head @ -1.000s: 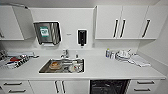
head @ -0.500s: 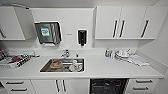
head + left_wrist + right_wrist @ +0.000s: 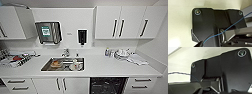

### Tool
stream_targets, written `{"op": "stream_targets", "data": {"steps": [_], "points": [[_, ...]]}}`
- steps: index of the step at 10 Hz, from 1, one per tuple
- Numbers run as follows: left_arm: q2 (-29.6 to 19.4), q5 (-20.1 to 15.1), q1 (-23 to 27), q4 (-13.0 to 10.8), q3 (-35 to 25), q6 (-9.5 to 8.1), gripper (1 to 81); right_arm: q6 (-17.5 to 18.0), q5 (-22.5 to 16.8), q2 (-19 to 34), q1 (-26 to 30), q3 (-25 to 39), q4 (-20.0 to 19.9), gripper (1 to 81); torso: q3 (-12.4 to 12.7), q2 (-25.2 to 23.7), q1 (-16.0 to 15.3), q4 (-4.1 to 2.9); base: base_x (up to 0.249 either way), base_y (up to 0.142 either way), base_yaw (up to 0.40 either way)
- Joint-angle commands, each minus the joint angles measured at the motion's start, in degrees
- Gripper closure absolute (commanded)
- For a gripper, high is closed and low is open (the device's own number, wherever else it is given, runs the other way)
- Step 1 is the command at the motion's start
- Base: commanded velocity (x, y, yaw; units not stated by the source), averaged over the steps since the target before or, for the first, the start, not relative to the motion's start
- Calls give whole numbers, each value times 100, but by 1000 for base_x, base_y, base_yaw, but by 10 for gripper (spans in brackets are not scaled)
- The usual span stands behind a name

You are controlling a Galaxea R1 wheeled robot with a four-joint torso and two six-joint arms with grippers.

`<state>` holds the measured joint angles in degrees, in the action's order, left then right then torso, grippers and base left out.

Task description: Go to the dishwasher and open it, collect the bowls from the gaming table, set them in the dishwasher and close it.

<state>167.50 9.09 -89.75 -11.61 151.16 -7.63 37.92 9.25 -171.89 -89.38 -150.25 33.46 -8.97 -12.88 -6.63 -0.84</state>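
Office kitchenette seen from high up, looking forward and down. Long white worktop (image 3: 100, 67) across the view, with a steel sink (image 3: 45, 68) set into it left of centre and a tap (image 3: 66, 52) behind. In the sink, some crockery and something orange, too blurred to name. On the wall, a paper towel dispenser (image 3: 48, 32) and a black soap dispenser (image 3: 82, 36); white wall cabinets (image 3: 120, 22) to the right. At the far left, a dish rack (image 3: 15, 60); at the right of the worktop, white dishes (image 3: 121, 53) beside a folded cloth (image 3: 136, 59).

The dishwasher (image 3: 107, 85): under the worktop, right of the sink, between white cabinet doors (image 3: 61, 85) and a stack of drawers (image 3: 140, 83). Dark there, with pale flecks like racks; hard to say whether the door is up or already down.

Left end effector and right end effector: open or closed, impossible to tell from the wrist views, which give dark robot housing, a blue cable (image 3: 233, 25) and a pale surface behind.

Step in hand, as a judgement: getting to the dishwasher. Best done by squaring the base on the dark unit, not the sink, approaching slowly, and stopping short enough to leave room for a drop-down door. Worth keeping both arms clear of the worktop edge.
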Motion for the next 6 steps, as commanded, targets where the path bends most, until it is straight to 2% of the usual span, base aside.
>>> {"op": "stream_targets", "data": {"steps": [1,2,3,4,6], "points": [[-41,-241,198,-70,19,25,10,-4,-178,3,232,23,73,10,539,551,354,0,0,0,0],[-41,-241,190,-70,19,25,10,-4,-169,12,223,23,81,10,738,745,483,0,0,0,0],[-41,-233,190,-70,19,25,10,-4,-169,12,223,23,81,10,358,929,605,0,0,0,0],[-41,-241,190,-70,19,25,10,-13,-169,12,232,23,81,10,511,1124,663,0,0,0,0],[-32,-242,198,-70,19,25,10,-13,-178,12,214,23,99,10,605,1288,663,0,0,0,0]]}}
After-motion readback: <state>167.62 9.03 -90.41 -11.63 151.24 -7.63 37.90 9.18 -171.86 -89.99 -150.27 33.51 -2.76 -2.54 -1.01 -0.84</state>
